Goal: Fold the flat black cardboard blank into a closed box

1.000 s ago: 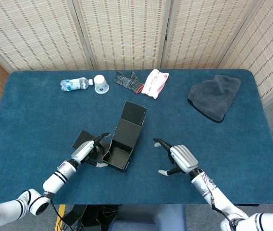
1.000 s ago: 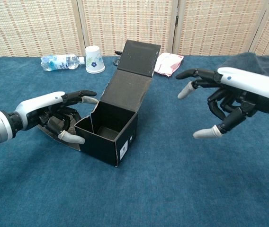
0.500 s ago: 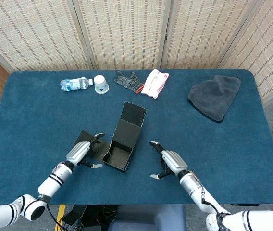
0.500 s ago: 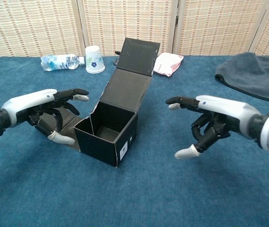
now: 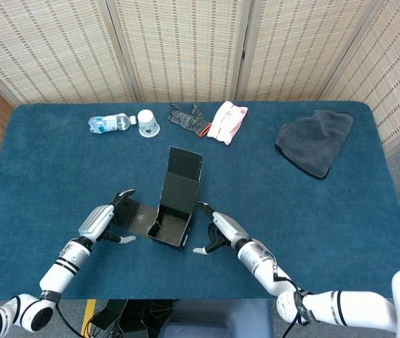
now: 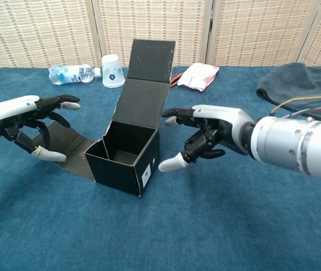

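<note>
While the black box point(image 5: 172, 220) stands half-formed near the front of the blue bench point(image 5: 59, 169), lid panel upright and one side flap lying flat toward the left, the left hand point(image 5: 103, 220) hovers over that flap, fingers spread and empty. The right hand point(image 6: 205, 137) sits just beside the box's right wall, fingers apart, gripping nothing.

One box point(image 5: 174, 209), one bottle point(image 5: 108, 123), one cup point(image 5: 148, 122), one glove point(image 5: 189, 117), one packet point(image 5: 227, 120), one cloth point(image 5: 314, 141), two hands.

Overhead head view; low frontal chest view
</note>
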Tool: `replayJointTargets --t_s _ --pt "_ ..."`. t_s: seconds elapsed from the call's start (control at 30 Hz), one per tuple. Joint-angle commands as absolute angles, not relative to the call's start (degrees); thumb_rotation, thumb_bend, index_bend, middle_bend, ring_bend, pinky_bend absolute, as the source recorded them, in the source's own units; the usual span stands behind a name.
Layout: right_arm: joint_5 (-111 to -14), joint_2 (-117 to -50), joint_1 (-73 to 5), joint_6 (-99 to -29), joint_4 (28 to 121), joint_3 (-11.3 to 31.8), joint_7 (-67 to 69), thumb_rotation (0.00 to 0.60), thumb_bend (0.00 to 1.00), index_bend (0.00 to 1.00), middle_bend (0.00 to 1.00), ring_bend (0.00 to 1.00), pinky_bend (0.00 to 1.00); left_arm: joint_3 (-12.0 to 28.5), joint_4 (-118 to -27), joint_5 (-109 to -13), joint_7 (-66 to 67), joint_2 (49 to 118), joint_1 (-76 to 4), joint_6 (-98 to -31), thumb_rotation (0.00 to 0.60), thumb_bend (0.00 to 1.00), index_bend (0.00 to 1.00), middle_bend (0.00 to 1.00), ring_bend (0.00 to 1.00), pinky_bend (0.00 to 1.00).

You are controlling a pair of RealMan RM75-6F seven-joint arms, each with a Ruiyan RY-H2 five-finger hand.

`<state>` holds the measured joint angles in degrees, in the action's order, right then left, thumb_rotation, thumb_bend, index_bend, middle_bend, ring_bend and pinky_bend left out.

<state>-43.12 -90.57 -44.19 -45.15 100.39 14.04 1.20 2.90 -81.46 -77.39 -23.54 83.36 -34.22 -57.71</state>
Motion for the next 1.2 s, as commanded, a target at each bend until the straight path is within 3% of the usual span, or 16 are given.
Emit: replayJointTargets --t_s 0.03,0.3,0.67,0.83,1.2 --pt "-41.6 -89.7 -46.2 -43.2 98.8 15.4 0.7 0.600 0.00 0.00 0.00 0.71 0.98 3.0 -81.9 -77.4 -23.5 82.7 -33.9 -57.7 0.600 0.07 0.00 0.00 0.21 0.50" --pt "-38.8 -89.1 -50.8 -39.1 93.7 17.2 0.0 0.600 0.00 0.00 0.02 0.71 0.98 3.6 -82.8 -77.0 -23.9 81.6 -33.3 -56.7 0.600 0.07 0.00 0.00 0.21 0.50" --pt "-49.1 -89.0 -41.4 -45.7 99.2 12.9 8.0 0.600 0.00 0.00 0.02 0.70 0.98 4.2 -82.1 -77.6 -26.0 81.2 -33.1 -55.5 0.600 0.07 0.00 0.00 0.21 0.50" --pt "-52.3 -91.9 -39.8 -47.1 97.3 10.9 8.6 0.600 0.00 0.00 0.02 0.70 0.98 4.2 -82.3 -78.5 -26.6 81.3 -33.2 -55.3 0.600 0.07 0.00 0.00 0.21 0.50" --pt "-55.3 -101.2 -39.7 -50.2 88.3 11.6 8.0 0.600 0.00 0.00 0.03 0.70 0.98 4.4 -82.2 -79.3 -28.1 80.8 -32.5 -55.9 0.600 0.07 0.00 0.00 0.21 0.50"
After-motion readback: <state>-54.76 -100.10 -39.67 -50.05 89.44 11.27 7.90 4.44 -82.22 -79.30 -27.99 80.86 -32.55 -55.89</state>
